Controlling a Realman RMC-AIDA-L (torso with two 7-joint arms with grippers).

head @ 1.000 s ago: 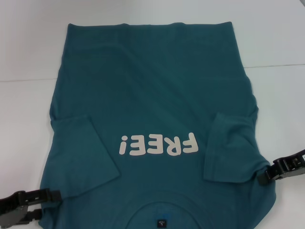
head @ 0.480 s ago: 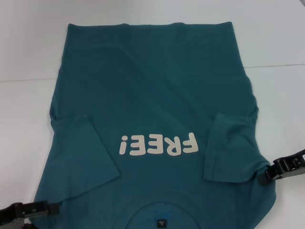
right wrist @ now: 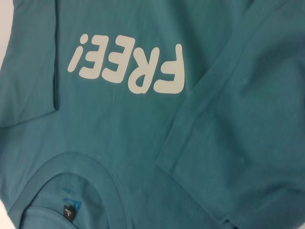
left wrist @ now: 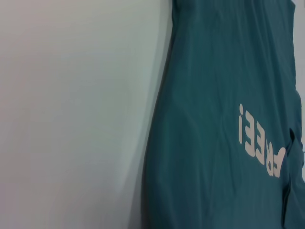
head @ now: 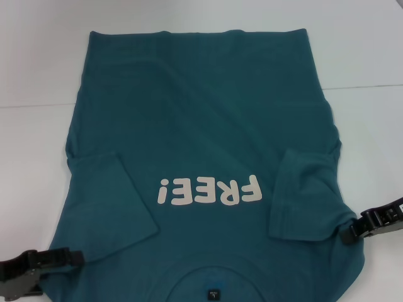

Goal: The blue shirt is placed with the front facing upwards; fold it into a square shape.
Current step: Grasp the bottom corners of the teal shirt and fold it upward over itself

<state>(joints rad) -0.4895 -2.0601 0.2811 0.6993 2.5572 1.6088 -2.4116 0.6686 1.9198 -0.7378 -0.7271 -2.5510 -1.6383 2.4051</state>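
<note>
I'm looking at the blue T-shirt (head: 208, 145) lying front-up on the white table (head: 365, 50), collar (head: 214, 277) nearest the robot and hem at the far side, so the off-white "FREE!" lettering (head: 209, 190) is reading upside down from the head view. Both short sleeves are lying folded inward over the chest: the left sleeve (head: 110, 201) and the right sleeve (head: 305, 195), 1 on each side of the lettering. A small dark neck label (head: 214, 294) is showing inside the collar.

The left gripper (head: 69, 259) is sitting at the shirt's near left shoulder edge, and the right gripper (head: 348, 233) is touching the near right shoulder edge just beside the folded sleeve. The left pincer is released, and the right pincer is clenched on the fabric.
</note>
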